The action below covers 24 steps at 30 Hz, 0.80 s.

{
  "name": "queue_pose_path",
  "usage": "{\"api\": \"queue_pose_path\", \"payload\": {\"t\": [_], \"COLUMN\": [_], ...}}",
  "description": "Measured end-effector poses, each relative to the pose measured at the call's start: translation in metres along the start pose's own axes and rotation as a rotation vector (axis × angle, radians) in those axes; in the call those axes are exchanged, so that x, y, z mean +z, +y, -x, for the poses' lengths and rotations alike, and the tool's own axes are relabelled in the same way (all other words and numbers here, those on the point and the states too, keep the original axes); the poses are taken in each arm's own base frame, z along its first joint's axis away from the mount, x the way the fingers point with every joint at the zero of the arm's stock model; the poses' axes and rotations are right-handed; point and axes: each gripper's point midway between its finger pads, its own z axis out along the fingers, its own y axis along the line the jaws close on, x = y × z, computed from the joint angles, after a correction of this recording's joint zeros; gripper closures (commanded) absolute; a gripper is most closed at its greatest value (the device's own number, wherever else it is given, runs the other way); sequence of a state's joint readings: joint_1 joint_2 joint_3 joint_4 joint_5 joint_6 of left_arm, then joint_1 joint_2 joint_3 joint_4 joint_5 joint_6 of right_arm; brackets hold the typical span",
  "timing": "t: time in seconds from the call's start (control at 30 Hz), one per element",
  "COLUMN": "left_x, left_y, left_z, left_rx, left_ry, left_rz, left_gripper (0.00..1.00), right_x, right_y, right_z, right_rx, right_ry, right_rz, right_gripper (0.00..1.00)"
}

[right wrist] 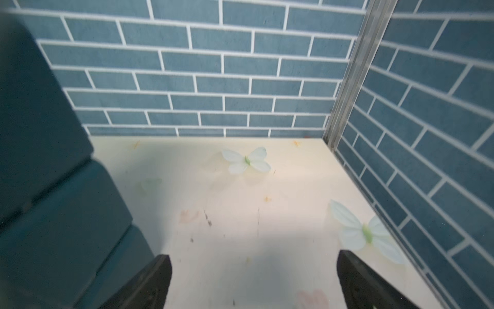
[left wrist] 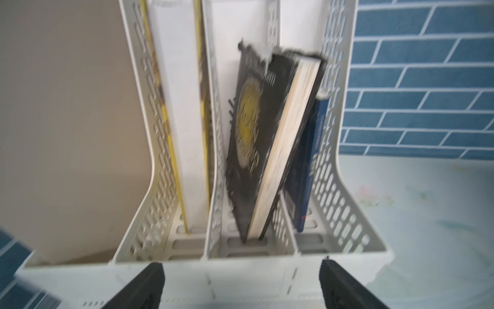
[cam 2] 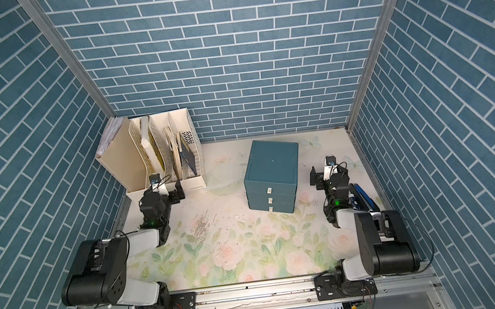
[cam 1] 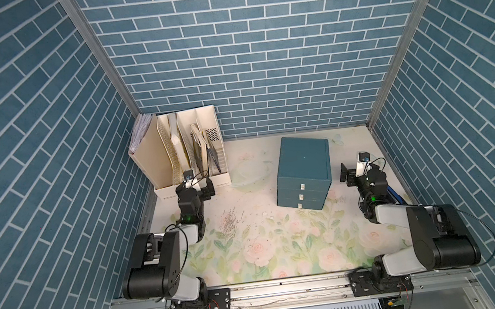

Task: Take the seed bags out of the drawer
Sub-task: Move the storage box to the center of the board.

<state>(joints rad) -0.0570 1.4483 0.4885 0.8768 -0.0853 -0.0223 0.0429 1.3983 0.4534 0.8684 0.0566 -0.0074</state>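
The teal drawer unit (cam 1: 301, 168) (cam 2: 272, 174) stands at the back middle-right of the table, and its three drawers are closed. The seed bags are hidden from every view. My left gripper (cam 1: 195, 187) (cam 2: 164, 190) hovers open in front of the white file organizer (cam 1: 187, 155), with nothing between its fingers (left wrist: 242, 263). My right gripper (cam 1: 359, 171) (cam 2: 328, 173) stands open just right of the drawer unit. In the right wrist view it (right wrist: 254, 255) is over bare tabletop, and the unit's side (right wrist: 53, 187) is close beside one finger.
The file organizer (cam 2: 160, 152) (left wrist: 267, 270) at the back left holds books and papers. Blue and black objects lie by the right arm near the right wall. Brick-patterned walls close in three sides. Small crumbs (cam 1: 230, 223) dot the floral table mat.
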Motion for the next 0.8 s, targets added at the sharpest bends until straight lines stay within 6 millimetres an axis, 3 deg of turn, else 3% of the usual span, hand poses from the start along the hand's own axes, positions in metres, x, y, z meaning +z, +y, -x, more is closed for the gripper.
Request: {"api": "queue_pose_path", "payload": {"t": [0.1, 0.2, 0.47, 0.63, 0.8], "left_x": [-0.002, -0.005, -0.016, -0.018, -0.023], "left_y": [-0.007, -0.012, -0.024, -0.038, -0.058], "left_z": [0.029, 0.044, 0.054, 0.060, 0.054], "left_rx": [-0.010, -0.014, -0.046, -0.087, -0.113], "left_ry": [-0.028, -0.029, 0.037, 0.095, 0.176], "left_rz": [-0.037, -0.060, -0.099, -0.138, -0.190], "left_gripper": [0.05, 0.05, 0.03, 0.00, 0.00], "right_x": [0.000, 0.004, -0.003, -0.011, -0.020], "right_y": [-0.004, -0.004, 0.011, 0.037, 0.064], "right_z": [0.026, 0.035, 0.056, 0.080, 0.091], "right_rx": [0.012, 0.036, 0.122, 0.158, 0.187], "right_ry": [-0.005, 0.037, 0.140, 0.177, 0.223], "right_rz": [-0.015, -0.012, 0.071, 0.194, 0.317], "right_gripper": [0.00, 0.00, 0.00, 0.00, 0.00]}}
